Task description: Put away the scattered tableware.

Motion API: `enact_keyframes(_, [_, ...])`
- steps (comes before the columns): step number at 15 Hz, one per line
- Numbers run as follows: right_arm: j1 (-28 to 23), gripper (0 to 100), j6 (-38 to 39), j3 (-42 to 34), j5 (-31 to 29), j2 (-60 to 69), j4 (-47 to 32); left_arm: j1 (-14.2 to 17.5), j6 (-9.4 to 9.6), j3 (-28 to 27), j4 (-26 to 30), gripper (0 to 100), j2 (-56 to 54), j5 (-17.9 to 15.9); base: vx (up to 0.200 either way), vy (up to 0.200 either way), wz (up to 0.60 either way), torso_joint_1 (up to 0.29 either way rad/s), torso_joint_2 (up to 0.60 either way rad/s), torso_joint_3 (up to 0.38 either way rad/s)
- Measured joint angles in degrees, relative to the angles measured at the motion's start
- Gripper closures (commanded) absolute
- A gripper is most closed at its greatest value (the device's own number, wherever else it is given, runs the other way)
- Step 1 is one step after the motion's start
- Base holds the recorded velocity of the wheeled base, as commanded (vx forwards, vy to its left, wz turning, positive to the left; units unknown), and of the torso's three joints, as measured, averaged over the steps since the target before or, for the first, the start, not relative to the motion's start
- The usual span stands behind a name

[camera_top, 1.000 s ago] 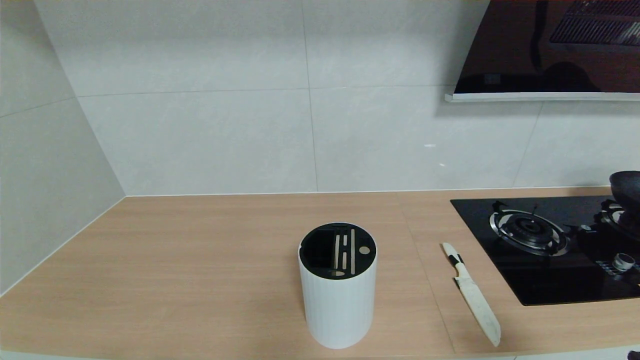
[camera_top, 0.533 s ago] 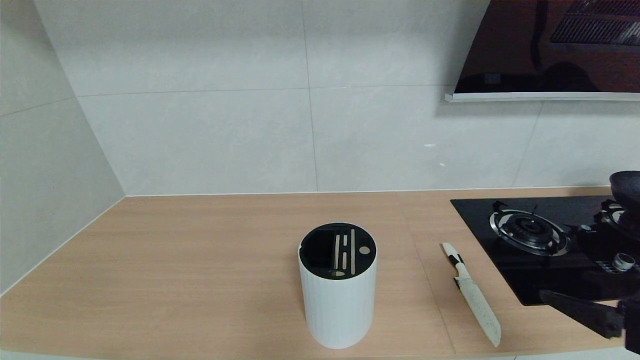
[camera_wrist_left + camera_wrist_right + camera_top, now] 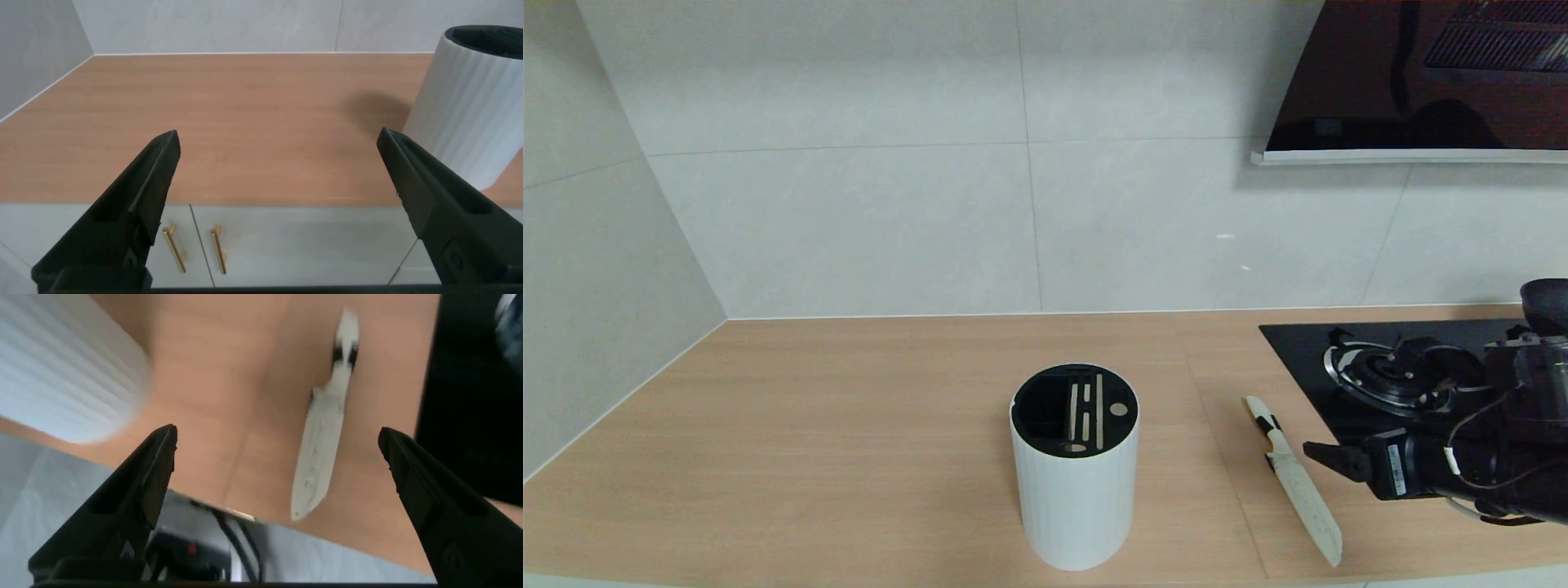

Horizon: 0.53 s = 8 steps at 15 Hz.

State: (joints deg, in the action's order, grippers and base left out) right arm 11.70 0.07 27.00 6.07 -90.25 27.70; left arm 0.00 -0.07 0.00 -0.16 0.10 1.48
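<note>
A white knife (image 3: 1291, 478) with a black band on its handle lies flat on the wooden counter (image 3: 849, 408), between a white ribbed knife holder (image 3: 1075, 482) and the stove. The holder stands upright, and its black top has slots. My right gripper (image 3: 1327, 459) hovers just right of the blade, pointing left. In the right wrist view the right gripper (image 3: 278, 449) is open with the knife (image 3: 325, 449) lying between and beyond its fingers. My left gripper (image 3: 278, 147) is open and empty, low at the counter's front edge, with the holder (image 3: 470, 106) off to one side.
A black gas stove (image 3: 1347, 371) sits at the right with a dark pot (image 3: 1547, 302) at the edge and a range hood (image 3: 1413, 82) above. Tiled walls close the back and left. Cabinet doors with gold handles (image 3: 216, 249) lie below the counter edge.
My right arm has come into the head view from the lower right and moved up and left, ending close to the knife. The knife and holder have not moved.
</note>
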Motion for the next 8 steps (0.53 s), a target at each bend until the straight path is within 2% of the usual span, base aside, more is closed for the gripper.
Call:
enact_keyframes(3, [0.04, 0, 0.09, 0.12, -2.79, -7.79, 6.02, 0.00, 0.00, 0.00, 0.00, 0, 0.00, -0.02, 0.000, 0.000, 0.00, 0.000, 0.00, 0.000])
enact_keyframes(8, [0.06, 0, 0.44, -0.52, -8.18, -23.15, 23.63, 0.00, -0.06, 0.00, 0.00, 0, 0.00, -0.02, 0.000, 0.000, 0.00, 0.000, 0.00, 0.000])
